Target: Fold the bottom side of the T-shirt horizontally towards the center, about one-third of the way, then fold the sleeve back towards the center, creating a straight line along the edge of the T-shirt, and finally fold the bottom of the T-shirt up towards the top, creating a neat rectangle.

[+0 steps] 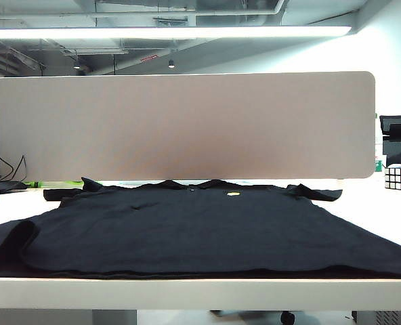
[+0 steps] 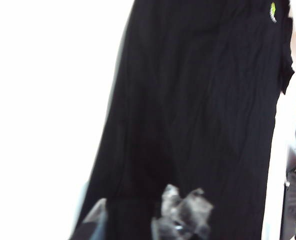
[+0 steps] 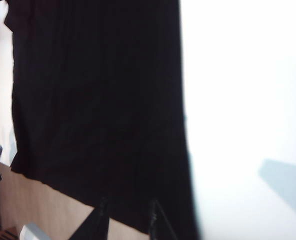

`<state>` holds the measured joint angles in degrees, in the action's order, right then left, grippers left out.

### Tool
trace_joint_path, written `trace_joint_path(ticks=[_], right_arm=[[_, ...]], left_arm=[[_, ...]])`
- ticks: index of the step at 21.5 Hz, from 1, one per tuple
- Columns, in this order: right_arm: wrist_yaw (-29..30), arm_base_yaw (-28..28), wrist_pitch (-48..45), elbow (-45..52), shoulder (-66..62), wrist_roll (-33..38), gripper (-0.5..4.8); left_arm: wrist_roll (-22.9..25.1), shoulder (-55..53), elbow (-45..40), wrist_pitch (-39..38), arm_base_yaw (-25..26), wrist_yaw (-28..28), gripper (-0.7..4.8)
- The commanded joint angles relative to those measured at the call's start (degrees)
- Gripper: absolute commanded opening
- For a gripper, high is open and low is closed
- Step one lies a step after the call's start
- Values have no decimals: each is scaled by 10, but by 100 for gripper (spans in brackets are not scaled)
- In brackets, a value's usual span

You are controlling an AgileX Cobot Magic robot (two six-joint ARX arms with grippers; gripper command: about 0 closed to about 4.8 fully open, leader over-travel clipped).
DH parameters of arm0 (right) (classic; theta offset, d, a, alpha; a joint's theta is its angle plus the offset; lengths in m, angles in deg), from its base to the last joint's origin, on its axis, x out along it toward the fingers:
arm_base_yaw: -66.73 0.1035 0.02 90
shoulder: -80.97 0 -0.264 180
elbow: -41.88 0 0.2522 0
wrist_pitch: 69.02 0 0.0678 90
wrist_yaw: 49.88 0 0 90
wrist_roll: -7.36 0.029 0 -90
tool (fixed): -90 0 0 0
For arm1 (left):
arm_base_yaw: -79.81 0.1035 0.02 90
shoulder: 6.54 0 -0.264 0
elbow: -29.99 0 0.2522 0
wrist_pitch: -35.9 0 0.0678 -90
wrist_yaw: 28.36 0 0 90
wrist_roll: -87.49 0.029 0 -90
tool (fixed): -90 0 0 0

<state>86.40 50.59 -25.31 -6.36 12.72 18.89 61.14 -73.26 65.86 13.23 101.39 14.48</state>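
I see the large plain black collared T-shirt (image 1: 200, 227) spread flat across the white table (image 1: 200, 292), long axis running six to twelve – hem (image 1: 207, 273) at six, collar at twelve. My left gripper (image 2: 148, 222) and right gripper (image 3: 128, 220) hover over the cloth, fingers parted, holding nothing. Neither shows from outside. A Rubik's cube (image 1: 400, 177) sits well clear at three.

The T-shirt (image 1: 187, 233) is seen as matt black cloth, softly creased. The table (image 1: 200, 293) is finished smooth and pale. The left gripper (image 2: 153, 220) fingertips (image 2: 185, 212) are wrapped in glossy, crinkled clear film.
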Motion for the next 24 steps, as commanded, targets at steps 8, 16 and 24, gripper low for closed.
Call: trace_joint_path(ticks=[8,16,24], right_arm=[[-72,12,27,0,-45,-47,118],[-113,5,50,0,-55,-60,194],[-116,34,64,0,-62,-57,213]], left_arm=[[122,0,38,-135,-29,111,136],[143,-4,83,-189,-75,161,136],[156,-33,85,-197,-98,179,148]])
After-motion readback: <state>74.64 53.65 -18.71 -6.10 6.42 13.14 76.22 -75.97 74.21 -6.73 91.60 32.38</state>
